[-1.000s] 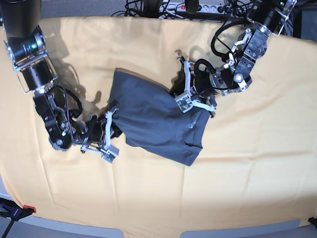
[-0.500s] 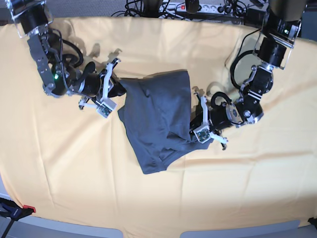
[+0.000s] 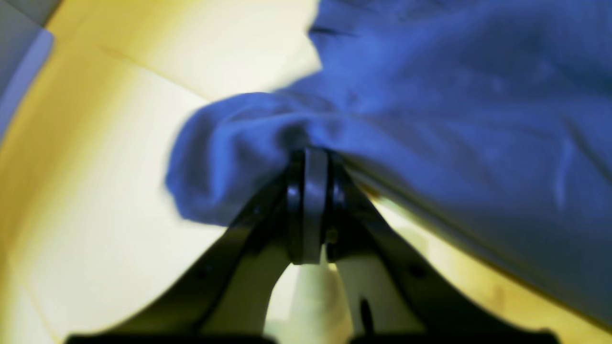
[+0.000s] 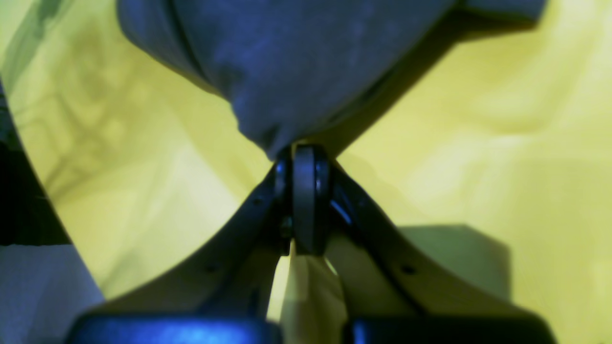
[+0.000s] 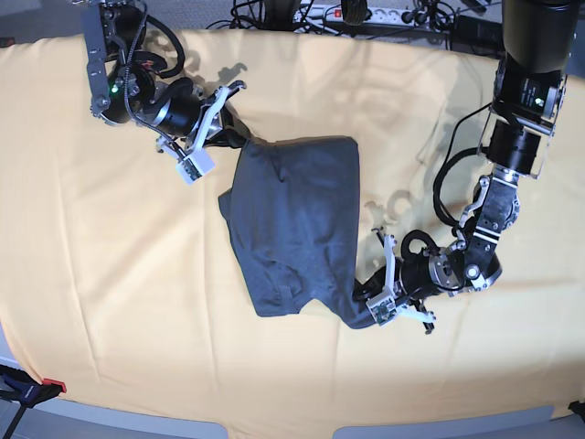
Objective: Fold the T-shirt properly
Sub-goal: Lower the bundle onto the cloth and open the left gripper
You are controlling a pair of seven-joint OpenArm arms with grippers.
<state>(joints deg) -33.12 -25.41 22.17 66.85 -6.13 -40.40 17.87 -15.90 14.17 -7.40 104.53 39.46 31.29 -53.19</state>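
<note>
**Holding the shirt stretched corner to corner**

Pinching the T-shirt [image 5: 292, 224] at two opposite ends, both claws are clamped on cloth. The right gripper [image 5: 228, 137] sits at the upper left of the base view, its jaws pressed together on the shirt's top left corner; in the right wrist view the right gripper [image 4: 303, 162] shows its two tips meeting with a bunched point of blue-grey fabric [image 4: 287, 62] rising straight out from between them. The left gripper [image 5: 366, 306] sits at the lower right of the base view, closed on the shirt's bottom right corner; in the left wrist view the left gripper [image 3: 308, 160] has its tips together under a gathered fold of cloth [image 3: 430, 110] that spreads away ahead and to the right of the tips.

The shirt lies folded on the yellow tablecloth [image 5: 110, 302] between the two claws, its long axis running roughly from the right gripper down and across to the left one. The upper edge reaches out flat from the right gripper; the lower end is rumpled, with a curved edge just beside the left gripper.

No brand, label or writing can be read on the shirt; both wrist views are blurred.

A power strip [image 5: 366, 14] and cables lie beyond the cloth's far edge, well apart from either claw.
</note>
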